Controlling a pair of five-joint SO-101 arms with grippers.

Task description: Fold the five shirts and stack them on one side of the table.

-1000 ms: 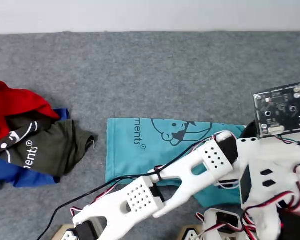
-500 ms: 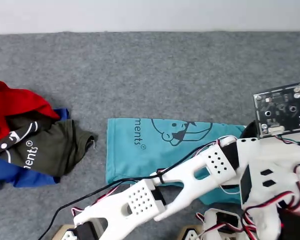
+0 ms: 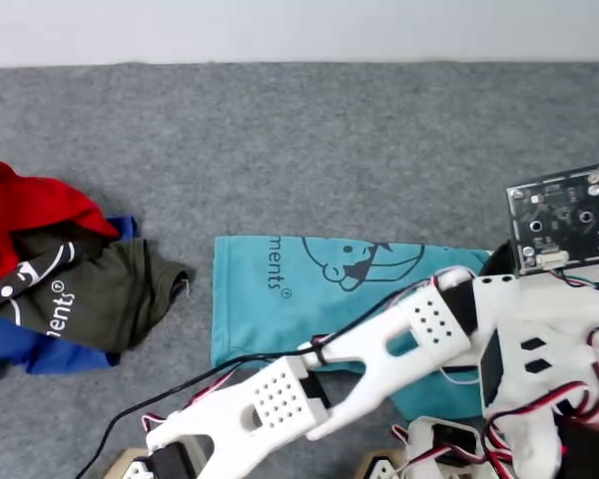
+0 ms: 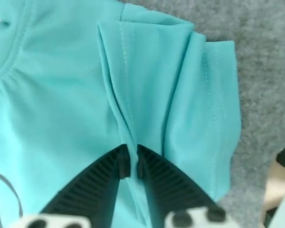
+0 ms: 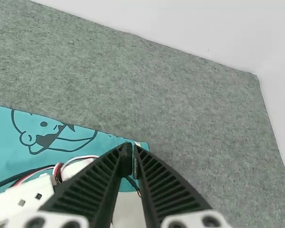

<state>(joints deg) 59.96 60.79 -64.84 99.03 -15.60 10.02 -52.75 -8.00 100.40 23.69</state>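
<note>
- Left gripper (image 4: 129,166), seen from the left wrist, pinched a raised ridge of the teal cotton shirt (image 4: 61,95) between its black ribbed fingers (image 4: 102,178). The folded sleeve lay just beside them, its hem near the grey felt table (image 4: 270,71).
- From the high view, the left arm (image 3: 379,344) stretched diagonally from the near edge across the teal shirt (image 3: 270,299). The shirt lay flat with its long axis running side to side. The right arm (image 3: 539,339) stood at the shirt's right end.
- Bare table (image 3: 329,140) ran on to the white wall (image 3: 280,30). A red shirt (image 3: 25,205), a dark olive shirt (image 3: 90,289) and a blue shirt (image 3: 20,344) were heaped at the left edge, apart from the teal one.
- From the right wrist, the right gripper (image 5: 129,159) hung above the shirt's corner (image 5: 9,142), fingers pressed together on nothing.
</note>
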